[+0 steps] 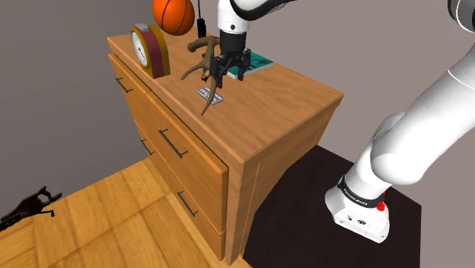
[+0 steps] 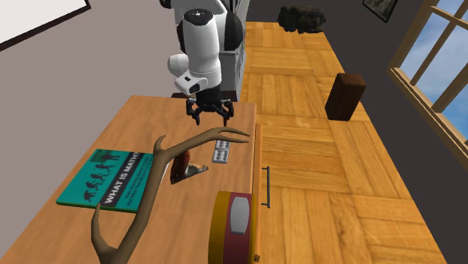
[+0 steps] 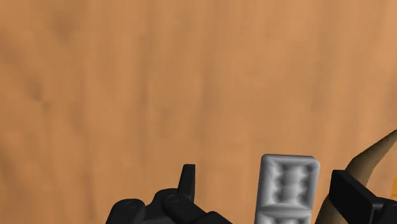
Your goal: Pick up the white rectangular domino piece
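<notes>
The domino (image 1: pixel 211 95) is a small pale grey-white rectangular tile with raised pips, lying flat on the wooden dresser top (image 1: pixel 282 106). In the second exterior view the domino (image 2: pixel 222 151) sits just under the antler's tip. My black gripper (image 1: pixel 228 68) hovers a little above the wood (image 2: pixel 150 127), close beside the tile; the gripper (image 2: pixel 210 112) points straight down. In the wrist view the gripper (image 3: pixel 267 179) is open. The domino (image 3: pixel 287 188) lies between the fingers (image 3: pixel 186 178), nearer the one beside the antler, and neither touches it.
A brown antler (image 1: pixel 199 65) arches over the tile, its tip (image 3: pixel 375 156) close to one finger. A teal book (image 2: pixel 112 178), a round clock (image 1: pixel 148 49) and an orange basketball (image 1: pixel 173 14) share the dresser top. The front edge with drawer handles (image 2: pixel 265 185) is near.
</notes>
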`<state>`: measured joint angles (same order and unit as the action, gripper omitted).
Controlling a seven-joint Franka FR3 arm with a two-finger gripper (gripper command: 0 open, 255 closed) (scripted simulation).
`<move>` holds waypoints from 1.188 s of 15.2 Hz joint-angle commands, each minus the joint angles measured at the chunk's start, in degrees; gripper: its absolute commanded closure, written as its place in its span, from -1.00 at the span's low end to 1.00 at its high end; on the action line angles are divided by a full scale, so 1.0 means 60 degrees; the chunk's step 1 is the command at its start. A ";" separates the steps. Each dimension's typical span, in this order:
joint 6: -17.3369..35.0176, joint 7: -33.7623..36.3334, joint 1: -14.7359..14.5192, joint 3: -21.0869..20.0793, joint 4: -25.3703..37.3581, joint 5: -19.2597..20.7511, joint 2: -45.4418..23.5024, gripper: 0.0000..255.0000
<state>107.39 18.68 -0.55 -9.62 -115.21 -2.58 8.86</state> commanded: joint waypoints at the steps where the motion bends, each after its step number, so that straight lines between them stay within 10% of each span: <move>1: 0.0023 0.0305 -0.0037 -0.0126 0.0734 0.0164 -0.0814 -1.00; 5: -0.0080 0.0870 -0.0187 -0.0289 0.2281 0.0545 -0.2364 -1.00; 14: 0.0856 0.0890 -0.0201 -0.0275 0.1500 0.0581 -0.2521 -1.00; 15: 0.0834 0.0893 -0.0202 -0.0275 0.1538 0.0585 -0.2537 1.00; 18: 0.0819 0.0895 -0.0204 -0.0277 0.1533 0.0581 -0.2518 1.00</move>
<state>112.30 24.05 -1.66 -11.15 -105.88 1.03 -6.09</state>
